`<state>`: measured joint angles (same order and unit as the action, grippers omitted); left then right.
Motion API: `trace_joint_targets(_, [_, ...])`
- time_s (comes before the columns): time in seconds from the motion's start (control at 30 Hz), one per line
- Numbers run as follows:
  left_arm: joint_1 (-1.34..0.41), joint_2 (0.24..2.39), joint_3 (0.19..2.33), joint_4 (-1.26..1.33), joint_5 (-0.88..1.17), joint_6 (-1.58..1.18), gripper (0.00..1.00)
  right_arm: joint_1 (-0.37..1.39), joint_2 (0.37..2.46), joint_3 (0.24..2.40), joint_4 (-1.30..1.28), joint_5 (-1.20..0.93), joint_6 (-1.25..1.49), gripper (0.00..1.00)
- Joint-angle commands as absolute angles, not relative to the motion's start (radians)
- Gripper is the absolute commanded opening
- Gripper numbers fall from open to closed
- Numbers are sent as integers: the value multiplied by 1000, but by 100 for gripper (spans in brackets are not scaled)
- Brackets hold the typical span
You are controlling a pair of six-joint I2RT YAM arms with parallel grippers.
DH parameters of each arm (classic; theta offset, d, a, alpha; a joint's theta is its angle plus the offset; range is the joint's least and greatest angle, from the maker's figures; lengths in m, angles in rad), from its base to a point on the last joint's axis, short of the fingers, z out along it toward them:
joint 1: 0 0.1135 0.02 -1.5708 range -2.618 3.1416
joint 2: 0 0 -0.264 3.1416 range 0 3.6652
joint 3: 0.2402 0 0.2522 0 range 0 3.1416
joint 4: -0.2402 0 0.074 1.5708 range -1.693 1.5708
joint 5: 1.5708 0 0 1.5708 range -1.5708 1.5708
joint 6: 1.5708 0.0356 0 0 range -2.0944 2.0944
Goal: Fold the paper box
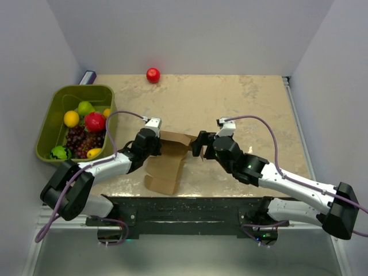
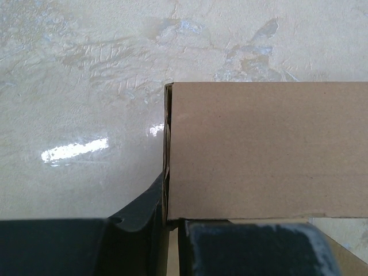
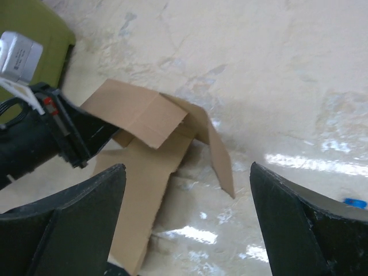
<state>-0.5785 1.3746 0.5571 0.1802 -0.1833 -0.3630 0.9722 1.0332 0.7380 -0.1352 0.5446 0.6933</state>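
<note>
The paper box is a brown cardboard sheet, partly folded, lying near the table's front centre. Its far flaps are raised and bent over. My left gripper is shut on the left edge of a raised flap; the left wrist view shows the flap pinched edge-on between my fingers. My right gripper is open and empty, just right of the box. In the right wrist view the box lies ahead between my spread fingers, with one flap hanging down on its right.
A green bin of fruit stands at the left. A red ball lies at the table's far edge. A small purple-white object sits at the far left corner.
</note>
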Motion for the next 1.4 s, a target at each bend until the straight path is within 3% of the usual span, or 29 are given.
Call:
trace_joint_targets(0.0, [-583,1351,549,224,-210,-367,0,973,1095,853,-82,348,804,91])
trace_joint_targets(0.2, [-588,1348,545,225,-221,-376,0,966,1222,928,-32,272,896,91])
trace_joint_targets(0.53, [-601,1321,525,242,-256,-377,0,812,1374,916,129,101,966,83])
trace_joint_targets(1.03, [-632,1305,517,253,-287,-387,0,807,1537,916,253,87,1048,76])
trace_joint_targets(1.27, [-643,1298,499,259,-295,-396,0,807,1563,878,365,81,1120,58])
trace_joint_targets(1.37, [-644,1301,491,270,-298,-402,0,807,1565,856,390,87,1137,56])
